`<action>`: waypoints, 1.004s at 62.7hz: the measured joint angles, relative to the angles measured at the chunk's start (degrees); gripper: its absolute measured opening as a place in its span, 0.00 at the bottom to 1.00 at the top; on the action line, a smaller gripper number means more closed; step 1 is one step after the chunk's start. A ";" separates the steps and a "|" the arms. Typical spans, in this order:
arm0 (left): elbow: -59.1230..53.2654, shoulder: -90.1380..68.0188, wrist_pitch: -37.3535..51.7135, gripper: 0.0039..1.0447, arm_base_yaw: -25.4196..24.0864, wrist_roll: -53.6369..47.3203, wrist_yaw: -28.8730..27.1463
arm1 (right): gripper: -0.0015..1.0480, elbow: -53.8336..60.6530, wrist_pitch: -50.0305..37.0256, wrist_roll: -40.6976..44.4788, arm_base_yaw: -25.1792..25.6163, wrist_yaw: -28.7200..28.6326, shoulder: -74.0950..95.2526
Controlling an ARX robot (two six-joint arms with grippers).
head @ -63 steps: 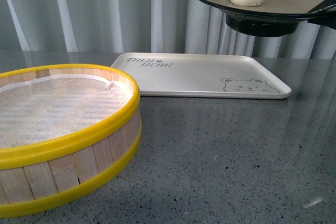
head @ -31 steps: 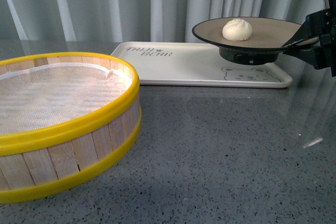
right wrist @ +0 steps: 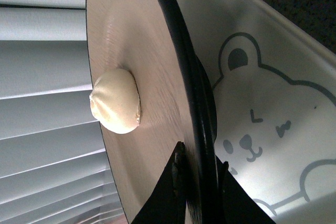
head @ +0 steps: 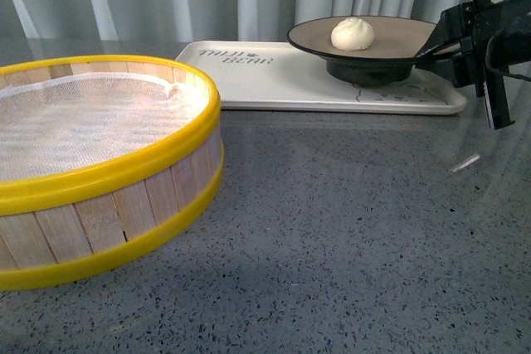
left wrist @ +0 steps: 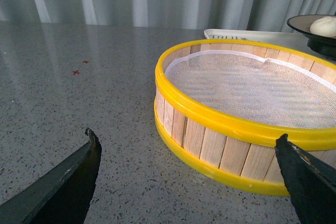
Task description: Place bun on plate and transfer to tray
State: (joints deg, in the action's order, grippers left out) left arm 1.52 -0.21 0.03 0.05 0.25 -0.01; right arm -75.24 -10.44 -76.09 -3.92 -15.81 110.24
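Observation:
The off-white bun (head: pixel 352 33) sits on the beige, black-rimmed plate (head: pixel 400 34). My right gripper (head: pixel 426 53) is shut on the plate's right rim. The plate is level over the right end of the cream tray (head: pixel 274 80), its dark foot at or just above the tray; I cannot tell whether they touch. In the right wrist view the fingers pinch the rim at my right gripper (right wrist: pixel 201 157), with the bun (right wrist: pixel 116 101) on the plate (right wrist: pixel 152 72) and the tray's bear drawing (right wrist: pixel 262 114) close behind. My left gripper (left wrist: pixel 187 136) hangs open and empty beside the steamer basket.
A yellow-rimmed wooden steamer basket (head: pixel 108 163) with white mesh lining fills the front left of the grey speckled table (head: pixel 348 230). In the left wrist view the basket (left wrist: pixel 247 129) is right in front of the fingers. Grey curtains hang behind.
The right gripper has brought the plate with the bun down from high at the upper right to tray level, moving it a little left. The basket and tray stayed put.

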 joint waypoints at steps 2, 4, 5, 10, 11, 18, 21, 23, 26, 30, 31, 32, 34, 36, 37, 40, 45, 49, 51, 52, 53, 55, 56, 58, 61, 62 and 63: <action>0.00 0.00 0.00 0.94 0.00 0.02 0.00 | 0.03 -0.72 0.15 -0.02 -0.09 0.00 0.61; 0.00 0.00 0.00 0.94 0.00 0.00 0.00 | 0.03 -1.18 0.28 0.00 -0.15 0.20 0.98; 0.00 0.00 0.00 0.94 0.00 0.00 0.00 | 0.03 -1.77 0.70 0.04 -0.22 0.42 1.42; 0.00 0.00 0.00 0.94 0.00 0.00 0.00 | 0.03 -2.43 1.20 0.22 -0.31 0.72 2.12; 0.00 0.00 0.00 0.94 0.00 0.00 0.00 | 0.03 -2.62 1.51 0.28 -0.31 0.74 2.34; 0.00 0.00 0.00 0.94 0.00 0.02 0.00 | 0.03 -2.95 1.92 -0.07 -0.35 0.39 3.34; 0.00 0.00 0.00 0.94 0.00 0.00 0.00 | 0.03 -3.32 1.97 -0.09 -0.33 0.26 3.67; 0.00 0.00 0.00 0.94 0.00 0.00 0.00 | 0.03 -3.76 2.25 -0.09 -0.31 0.15 3.91; 0.00 0.00 0.00 0.94 0.00 0.00 0.00 | 0.03 -4.28 2.27 -0.09 -0.28 0.02 4.37; 0.00 0.00 0.00 0.94 0.00 0.00 0.00 | 0.03 -5.25 2.71 -0.07 -0.22 -0.26 5.09; 0.00 0.00 0.00 0.94 0.00 0.00 0.00 | 0.03 -5.55 2.69 -0.04 -0.20 -0.37 5.33; 0.00 0.00 0.00 0.94 0.00 0.00 0.00 | 0.04 -5.66 2.69 0.00 -0.17 -0.37 5.44; 0.00 0.00 0.00 0.94 0.00 0.00 0.00 | 0.08 -5.92 2.73 0.17 -0.13 -0.31 5.68; 0.00 0.00 0.00 0.94 0.00 0.00 0.00 | 0.13 -6.36 3.04 0.28 -0.11 -0.33 6.08; 0.00 0.00 0.00 0.94 0.00 0.00 0.00 | 0.15 -6.54 3.15 0.31 -0.11 -0.35 6.16; 0.00 0.00 0.00 0.94 0.00 0.00 0.00 | 0.23 -7.15 3.54 0.42 0.02 -0.35 6.47; 0.00 0.00 0.00 0.94 0.00 0.00 0.00 | 0.37 -8.22 3.69 0.46 0.22 -0.35 6.93; 0.00 0.00 0.00 0.94 0.00 0.00 0.00 | 0.48 -9.42 4.35 0.46 0.42 -0.35 7.34; 0.00 0.00 0.00 0.94 0.00 0.00 0.00 | 0.52 -9.64 4.33 0.46 0.46 -0.35 7.41; 0.00 0.00 0.00 0.94 0.00 0.00 0.00 | 0.56 -9.81 4.33 0.50 0.50 -0.35 7.41; 0.00 0.00 0.00 0.94 0.00 0.00 0.00 | 0.57 -9.84 4.33 0.50 0.52 -0.35 7.41; 0.00 0.00 0.00 0.94 0.00 0.00 0.00 | 0.62 -9.97 4.42 0.59 0.52 -0.35 7.41; 0.00 0.00 0.00 0.94 0.00 0.02 0.00 | 0.64 -10.03 4.48 0.59 0.52 -0.35 7.41; 0.00 0.00 0.00 0.94 0.00 0.00 0.00 | 0.69 -10.16 4.63 0.66 0.57 -0.37 7.41; 0.00 0.00 0.00 0.94 0.00 0.00 0.00 | 0.80 -10.21 4.85 0.72 0.57 -0.39 7.39; 0.00 0.00 0.00 0.94 0.00 0.00 0.00 | 0.81 -10.21 4.85 0.72 0.57 -0.39 7.37; 0.00 0.00 0.00 0.94 0.00 0.00 0.00 | 0.84 -10.21 4.85 0.66 0.57 -0.46 7.32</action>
State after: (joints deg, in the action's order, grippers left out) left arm 1.52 -0.21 0.03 0.05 0.25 -0.01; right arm -85.45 -5.58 -75.44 -3.36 -16.27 117.56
